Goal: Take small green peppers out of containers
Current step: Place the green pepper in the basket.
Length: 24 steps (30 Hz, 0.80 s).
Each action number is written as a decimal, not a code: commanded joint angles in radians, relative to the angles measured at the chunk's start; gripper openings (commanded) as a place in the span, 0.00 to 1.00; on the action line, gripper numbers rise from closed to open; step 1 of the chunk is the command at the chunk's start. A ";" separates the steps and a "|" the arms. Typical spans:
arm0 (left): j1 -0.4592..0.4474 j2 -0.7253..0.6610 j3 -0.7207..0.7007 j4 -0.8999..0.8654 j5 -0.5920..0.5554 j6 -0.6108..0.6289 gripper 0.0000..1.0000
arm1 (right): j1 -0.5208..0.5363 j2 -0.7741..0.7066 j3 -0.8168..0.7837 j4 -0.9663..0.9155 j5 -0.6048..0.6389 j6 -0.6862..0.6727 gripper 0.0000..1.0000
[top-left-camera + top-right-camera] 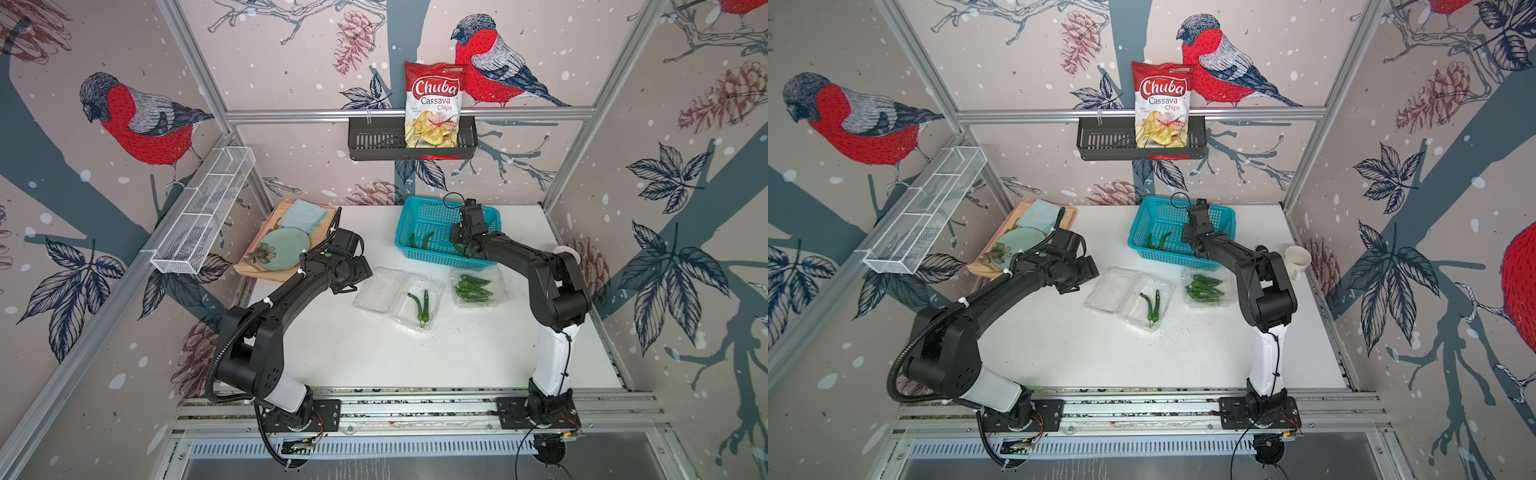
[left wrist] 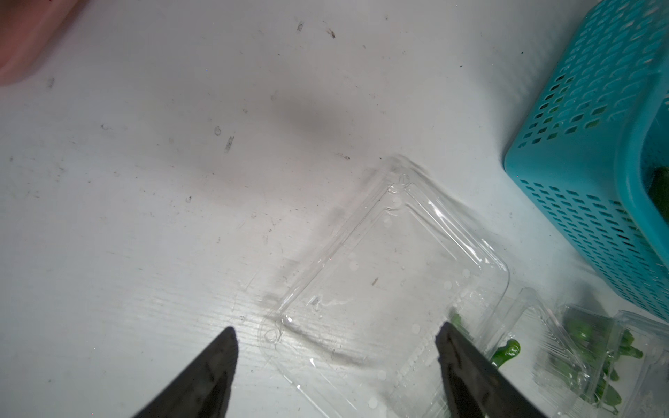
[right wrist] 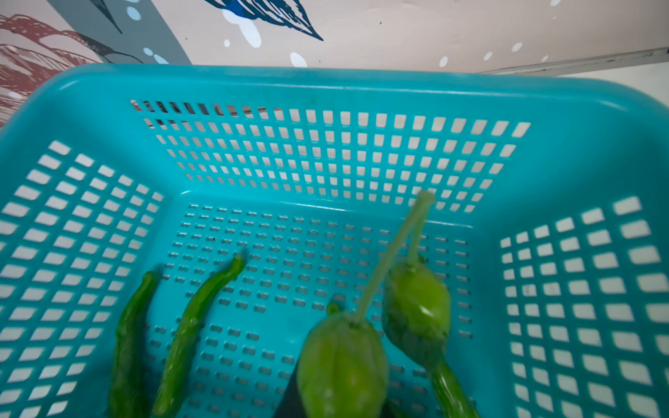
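Evidently the right claw [image 1: 461,245] hovers over the turquoise basket [image 1: 432,257]. In the right wrist view, 2 small green peppers [image 3: 342,365] hang close to the lens with 1 dark finger [image 3: 287,398] just beside them. The jaws look pinched together on that pair, though most of the claw is out of frame.

That double pinch is the weak point. The 2 stems cross, so on release 1 pepper may cling to its partner or to the claw and ride back out. The pair is blurred, which suggests swinging, and a swing could send 1 against the basket wall or over the rim. 2 more peppers [image 3: 195,325] lie on the basket floor just beside the held pair, and a lowered claw could nip them.

Farther out on the table [image 1: 374,353], the open container [image 1: 405,316] holds 2 peppers [image 1: 426,305], its lid flap [image 1: 376,289] spread flat. The left claw [image 2: 336,347] hovers over that flap, jaws wide apart and empty. The thin plastic looks light, so a touch may shove or flip it.

The second container [image 1: 500,291], near the basket, is packed. I cannot tell whether its lid is shut, and so dense a pile invites a messy grab.
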 commanded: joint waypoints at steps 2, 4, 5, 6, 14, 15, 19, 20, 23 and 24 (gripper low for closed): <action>-0.002 -0.007 -0.003 -0.021 -0.018 0.000 0.84 | -0.005 0.076 0.080 -0.053 -0.029 -0.010 0.18; -0.002 -0.004 0.000 -0.018 -0.016 -0.001 0.84 | -0.005 0.112 0.121 -0.103 -0.045 -0.005 0.23; -0.002 -0.003 0.001 -0.016 -0.016 -0.002 0.84 | -0.005 0.130 0.141 -0.128 -0.052 0.000 0.29; -0.002 0.000 0.004 -0.014 -0.016 -0.002 0.84 | -0.005 0.141 0.157 -0.152 -0.059 0.005 0.36; -0.032 -0.028 0.048 0.054 -0.032 0.044 0.84 | 0.068 -0.003 0.117 -0.212 0.088 0.026 0.80; -0.034 -0.027 0.061 0.055 -0.034 0.050 0.84 | 0.089 -0.031 0.109 -0.222 0.112 0.025 0.81; -0.037 0.003 0.097 0.048 -0.044 0.062 0.84 | 0.207 -0.130 0.070 -0.240 0.183 -0.006 0.87; -0.038 0.011 0.100 0.052 -0.042 0.062 0.84 | 0.236 -0.150 0.062 -0.245 0.178 -0.015 0.87; -0.040 0.023 0.097 0.077 -0.031 0.059 0.84 | 0.296 -0.212 0.045 -0.268 0.158 -0.035 0.87; -0.042 0.029 0.096 0.084 -0.029 0.056 0.84 | 0.307 -0.237 0.040 -0.284 0.131 -0.032 0.87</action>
